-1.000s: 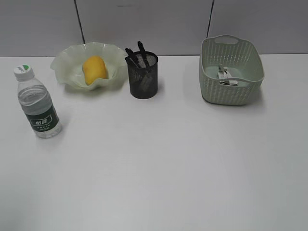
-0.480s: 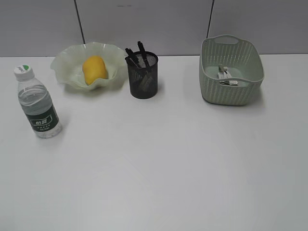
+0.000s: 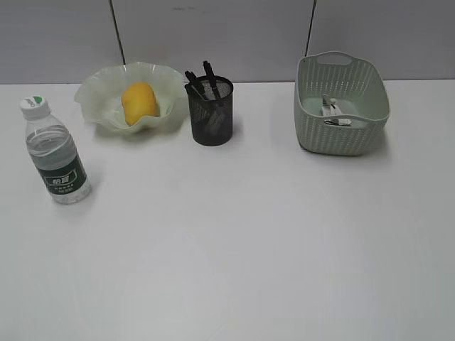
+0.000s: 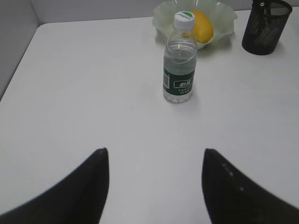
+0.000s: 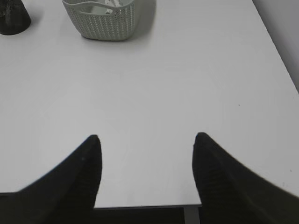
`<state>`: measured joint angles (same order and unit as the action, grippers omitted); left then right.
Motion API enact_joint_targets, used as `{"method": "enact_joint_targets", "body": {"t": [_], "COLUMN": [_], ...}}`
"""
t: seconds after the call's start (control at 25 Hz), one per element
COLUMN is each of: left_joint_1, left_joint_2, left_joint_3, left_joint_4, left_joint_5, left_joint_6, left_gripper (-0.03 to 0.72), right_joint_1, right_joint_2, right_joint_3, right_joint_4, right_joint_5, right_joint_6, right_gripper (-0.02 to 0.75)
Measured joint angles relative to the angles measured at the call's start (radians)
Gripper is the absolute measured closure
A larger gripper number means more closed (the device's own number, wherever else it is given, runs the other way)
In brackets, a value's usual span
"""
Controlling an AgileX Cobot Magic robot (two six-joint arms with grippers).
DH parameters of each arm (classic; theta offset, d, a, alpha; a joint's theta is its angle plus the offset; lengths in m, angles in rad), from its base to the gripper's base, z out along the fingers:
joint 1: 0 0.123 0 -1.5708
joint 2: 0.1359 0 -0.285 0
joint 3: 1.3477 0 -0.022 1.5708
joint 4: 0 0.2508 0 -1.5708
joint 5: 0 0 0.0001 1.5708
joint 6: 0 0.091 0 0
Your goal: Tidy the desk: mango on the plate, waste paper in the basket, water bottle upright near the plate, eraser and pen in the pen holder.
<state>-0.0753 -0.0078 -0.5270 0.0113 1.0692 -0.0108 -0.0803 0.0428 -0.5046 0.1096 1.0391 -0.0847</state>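
Black fingers of the left end effector [image 4: 154,186] frame the bottom of the left wrist view, spread apart with nothing between them, hanging over bare white surface [image 3: 249,241]. The right end effector [image 5: 145,172] is likewise spread and empty, above the near edge of the surface.

Taking the pen holder [image 3: 210,111] as the landmark: the water bottle [image 3: 55,151] stands upright nearest the front, well to the left of the holder and forward of it, white cap on top, dark green label facing out. The holder itself is a black mesh cup with dark pens [image 3: 199,79] sticking out of its top at a slant; pale shapes show through the mesh, too unclear to name. Just left of the holder, almost touching it, sits the plate [image 3: 96,96], pale green with a ruffled rim, and the mango [image 3: 139,102] lies inside it. Well to the right of the holder stands the basket [image 3: 341,135], sage green and perforated, with the waste paper [image 3: 334,112] on its floor.
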Motion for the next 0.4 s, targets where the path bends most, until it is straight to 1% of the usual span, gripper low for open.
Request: {"method": "enact_joint_targets", "body": {"t": [0.2, 0.4], "left_joint_1": [0.0, 0.0], "left_joint_2": [0.0, 0.0], "left_joint_3": [0.0, 0.0], "left_joint_4": [0.0, 0.0], "left_joint_5": [0.0, 0.0], "left_joint_6": [0.0, 0.0], "left_gripper": [0.212, 0.243], "right_joint_1": [0.0, 0.0], "right_joint_2": [0.0, 0.0], "right_joint_3": [0.0, 0.0], "right_joint_4": [0.0, 0.001], "right_joint_5": [0.001, 0.0], "right_joint_6": [0.0, 0.0], "right_gripper": [0.248, 0.248]}}
